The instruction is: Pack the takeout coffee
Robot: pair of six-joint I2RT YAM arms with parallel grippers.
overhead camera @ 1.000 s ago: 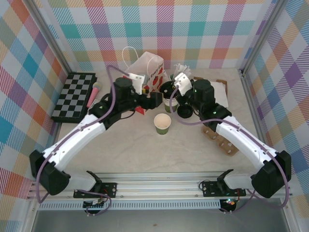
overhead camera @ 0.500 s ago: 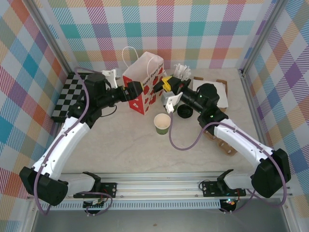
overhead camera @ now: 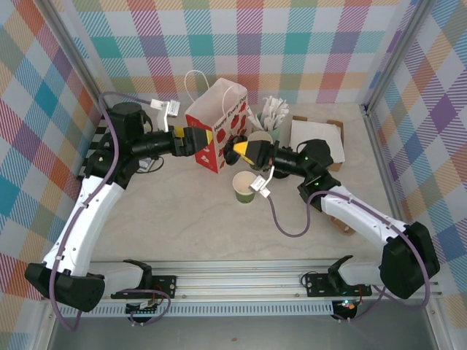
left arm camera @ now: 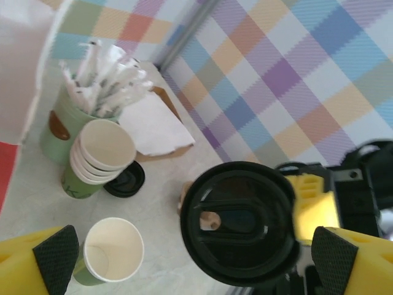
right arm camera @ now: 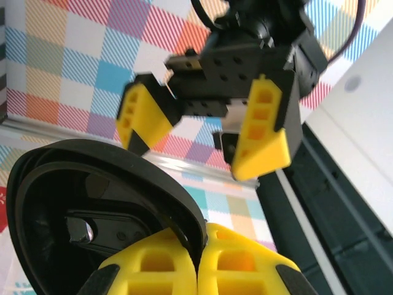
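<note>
The takeout coffee's small green paper cup (overhead camera: 244, 187) stands open-topped on the table, also seen in the left wrist view (left arm camera: 113, 253). Its round black lid (left arm camera: 239, 230) hangs in the air, pinched at the rim by my right gripper (overhead camera: 244, 152), which is shut on it (right arm camera: 202, 261). My left gripper (overhead camera: 191, 140) faces the lid from the left, jaws wide open with nothing between them (left arm camera: 193, 264). The red-and-white paper bag (overhead camera: 219, 117) stands upright just behind both grippers.
A stack of cream cups (left arm camera: 101, 150), a green cup of white cutlery (left arm camera: 73, 120) and another black lid (left arm camera: 126, 178) sit behind the open cup. White napkins (overhead camera: 317, 135) lie at the back right, a chessboard (overhead camera: 95, 157) at the left, a wooden holder (overhead camera: 343, 219) under the right arm.
My left gripper has pulled back leftwards from the cups to the bag's front. My right gripper has swung left with the black lid and now holds it up above the open cup.
</note>
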